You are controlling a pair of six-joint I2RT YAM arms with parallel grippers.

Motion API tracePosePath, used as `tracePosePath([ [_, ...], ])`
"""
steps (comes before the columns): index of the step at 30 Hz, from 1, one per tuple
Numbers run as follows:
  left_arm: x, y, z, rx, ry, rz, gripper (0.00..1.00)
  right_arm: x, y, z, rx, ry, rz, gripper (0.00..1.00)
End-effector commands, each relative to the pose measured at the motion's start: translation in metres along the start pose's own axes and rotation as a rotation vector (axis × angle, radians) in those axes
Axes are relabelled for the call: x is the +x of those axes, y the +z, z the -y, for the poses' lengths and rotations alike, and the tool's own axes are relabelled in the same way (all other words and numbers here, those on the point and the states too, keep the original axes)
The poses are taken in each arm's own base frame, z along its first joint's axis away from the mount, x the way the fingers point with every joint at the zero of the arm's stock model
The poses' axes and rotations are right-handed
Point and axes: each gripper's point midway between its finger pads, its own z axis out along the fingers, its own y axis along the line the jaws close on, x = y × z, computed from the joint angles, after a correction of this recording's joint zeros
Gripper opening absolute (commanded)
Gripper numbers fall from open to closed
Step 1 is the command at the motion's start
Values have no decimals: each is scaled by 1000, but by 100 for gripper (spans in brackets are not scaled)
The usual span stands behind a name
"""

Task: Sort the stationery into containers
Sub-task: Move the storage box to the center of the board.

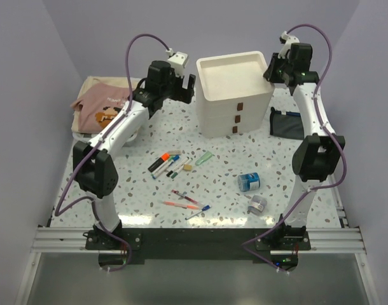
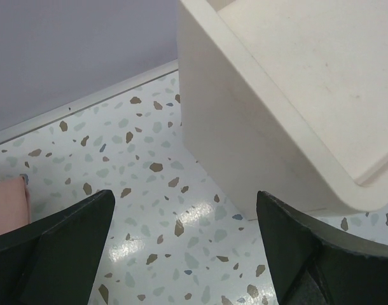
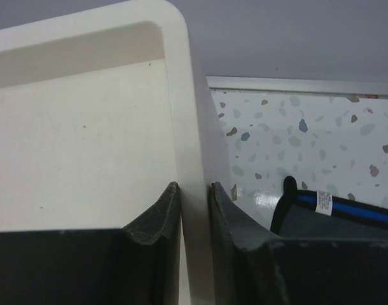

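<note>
right gripper (image 3: 194,206) was pinching the drawer unit (image 1: 227,117). one finger sat inside the tray top and one outside, with the rim wall tight between them. in the top view that was the unit's 3 o'clock edge.

left gripper (image 2: 184,200) was spread wide with nothing between the fingers. it hung over bare table (image 2: 137,146) just off the unit's 9 o'clock side, not touching it.

the drawer unit stood upright at 12 o'clock on the table, brown handles (image 1: 236,118) facing 6 o'clock.

pouch (image 1: 286,122) lay flat at 2 o'clock, just beside the unit and partly under the right arm. couldn't tell whether the zip was open or closed.

all the stationery was loose on the table:
- markers (image 1: 167,164) were bunched just off centre toward 9 o'clock
- highlighter (image 1: 203,158) lay near them, on their 3 o'clock side
- pens (image 1: 184,200) were at 6 o'clock, close to the near edge
- blue roll (image 1: 249,182) and grey roll (image 1: 257,204) were around 4 to 5 o'clock, close together, with the grey one nearer the arm bases

a pink cloth (image 1: 102,108) lay at 10 o'clock, under the left arm.
</note>
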Motion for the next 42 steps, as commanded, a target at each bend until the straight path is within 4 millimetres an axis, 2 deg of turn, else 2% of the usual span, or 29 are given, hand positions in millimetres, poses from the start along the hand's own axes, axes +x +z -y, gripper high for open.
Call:
tracePosePath([
  [1, -31, -26, 0, -17, -6, 86, 98, 12, -6, -21, 53, 241, -27, 0],
  [7, -32, -32, 0, -20, -3, 90, 98, 30, -2, -26, 74, 315, -62, 0],
  [11, -33, -34, 1, -19, 1, 93, 98, 32, 8, -16, 115, 302, -56, 0],
  [18, -32, -38, -5, -52, 12, 94, 98, 25, 26, -9, 144, 311, -25, 0],
  [24, -33, -38, -8, -64, 19, 97, 98, 2, 32, -3, 168, 298, 43, 0],
  [31, -31, -33, -8, -64, 19, 91, 98, -12, 46, 2, 190, 266, 94, 0],
  [42, -25, -28, -11, -75, 24, 77, 99, -7, 63, 5, 192, 237, 96, 0],
])
